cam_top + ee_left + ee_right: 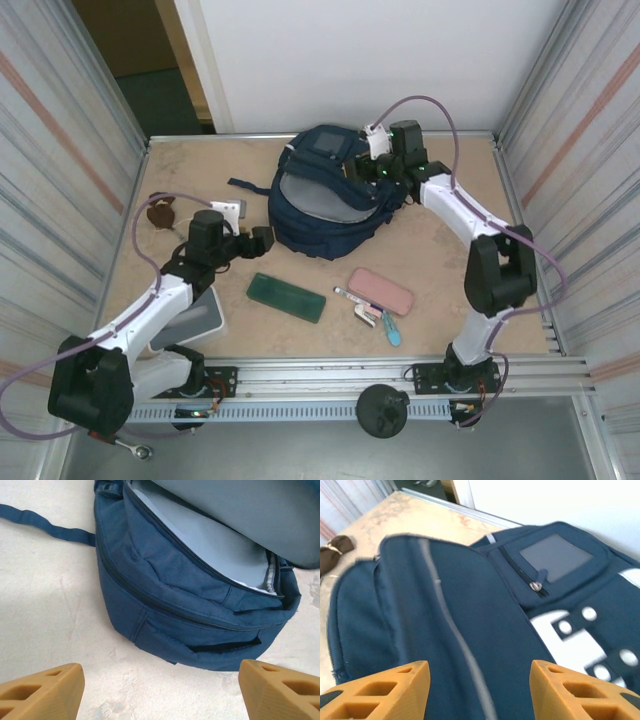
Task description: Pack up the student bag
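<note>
Top external: your left tool, right tool both open, empty. Unheld flap of bag may fall shut, blocking your loading.

Top view's bright and even, with soft light from above and only faint shadows on the table. The back wall is nearly blown out. Side walls lean in at the edges, wide-lens stuff. Left wrist cam is crisp on the bag, fingers a bit soft. Right wrist cam is smeary all over, wall washed out white.
</note>
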